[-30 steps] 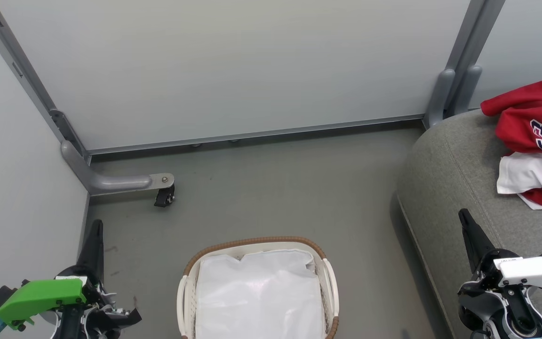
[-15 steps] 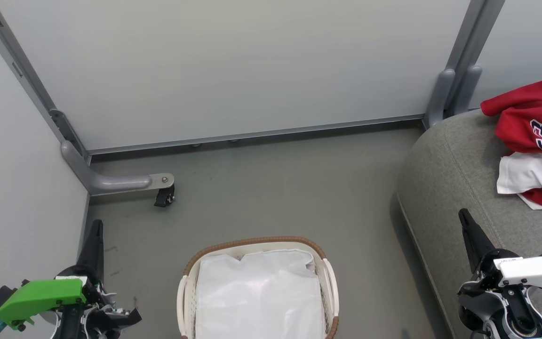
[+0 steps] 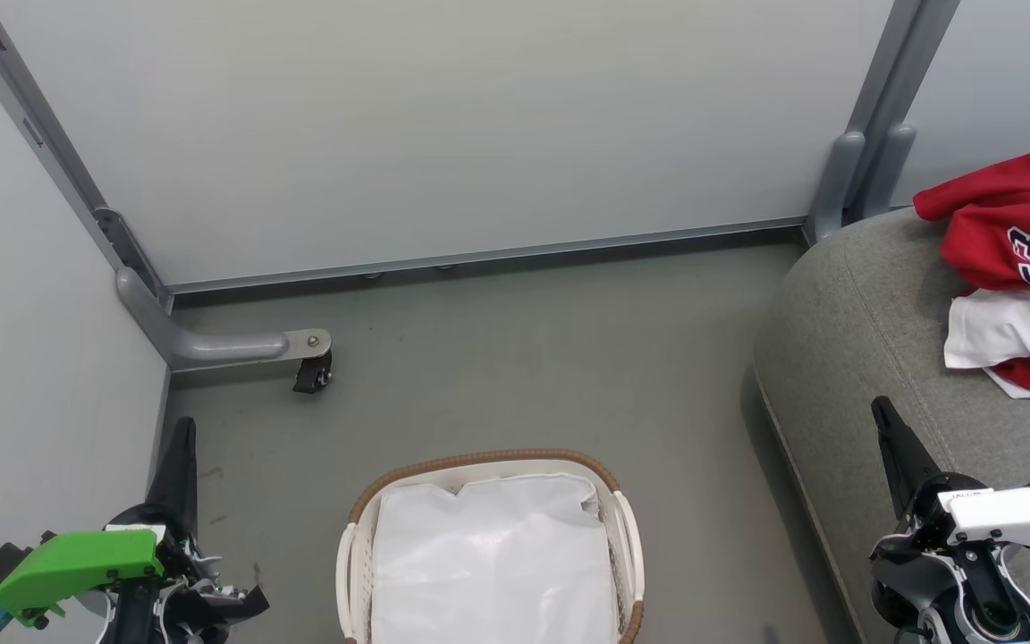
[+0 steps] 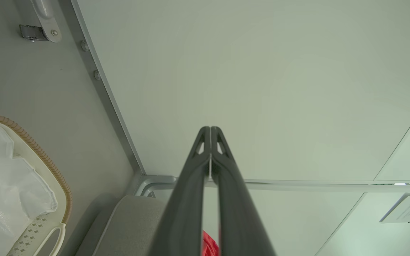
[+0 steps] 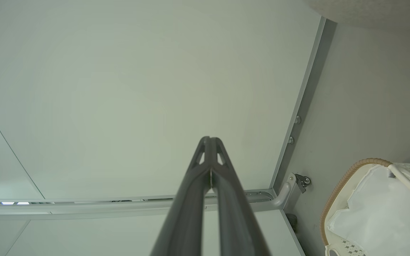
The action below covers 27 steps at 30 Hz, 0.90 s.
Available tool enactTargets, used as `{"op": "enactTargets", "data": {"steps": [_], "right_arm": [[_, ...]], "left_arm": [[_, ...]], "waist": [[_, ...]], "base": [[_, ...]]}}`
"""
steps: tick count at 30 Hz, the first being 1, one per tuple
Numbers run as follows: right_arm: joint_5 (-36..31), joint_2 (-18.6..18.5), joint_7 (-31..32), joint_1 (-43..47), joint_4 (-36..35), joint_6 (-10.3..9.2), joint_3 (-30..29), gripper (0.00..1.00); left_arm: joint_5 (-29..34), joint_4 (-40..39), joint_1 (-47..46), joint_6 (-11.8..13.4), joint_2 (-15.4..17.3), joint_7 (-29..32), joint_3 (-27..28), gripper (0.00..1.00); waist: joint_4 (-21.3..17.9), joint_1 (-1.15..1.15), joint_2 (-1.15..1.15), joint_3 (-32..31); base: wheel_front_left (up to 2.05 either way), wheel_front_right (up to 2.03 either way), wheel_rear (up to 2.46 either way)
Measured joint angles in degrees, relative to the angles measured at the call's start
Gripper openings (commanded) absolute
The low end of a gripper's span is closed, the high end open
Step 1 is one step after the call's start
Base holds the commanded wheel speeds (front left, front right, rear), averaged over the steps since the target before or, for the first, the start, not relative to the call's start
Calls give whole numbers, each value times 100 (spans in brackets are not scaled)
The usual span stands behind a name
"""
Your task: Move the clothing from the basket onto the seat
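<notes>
The clothing point(image 3: 1007, 233) lies on the seat point(image 3: 855, 340), ahead-right of the right gripper point(image 3: 882, 411), the nearer; the basket point(image 3: 479, 460) holds only liner point(image 3: 488, 555); left gripper point(image 3: 182, 429) and right clenched, empty.

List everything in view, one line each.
basket: one, white with brown rim, on the floor, bottom centre
liner: one, white, inside the basket, no clothing on it
clothing: one heap, red and white, on the seat
seat: one, grey, at right
panels: several, pale grey, behind and at left
caster: one, black, under a grey foot by the left corner
floor: grey
left tool: one, dark, shut, empty, lower left
right tool: one, dark, shut, empty, lower right, in front of the seat
</notes>
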Motion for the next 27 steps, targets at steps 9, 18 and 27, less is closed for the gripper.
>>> {"op": "enactTargets", "data": {"steps": [9, 18, 27], "right_arm": [[0, 0, 0, 0, 0, 0, 0, 0], [0, 0, 0, 0, 0, 0, 0, 0], [0, 0, 0, 0, 0, 0, 0, 0]], "left_arm": [[0, 0, 0, 0, 0, 0, 0, 0], [0, 0, 0, 0, 0, 0, 0, 0], [0, 0, 0, 0, 0, 0, 0, 0]], "waist": [[0, 0, 0, 0], [0, 0, 0, 0], [0, 0, 0, 0]], "base": [[0, 0, 0], [0, 0, 0], [0, 0, 0]]}}
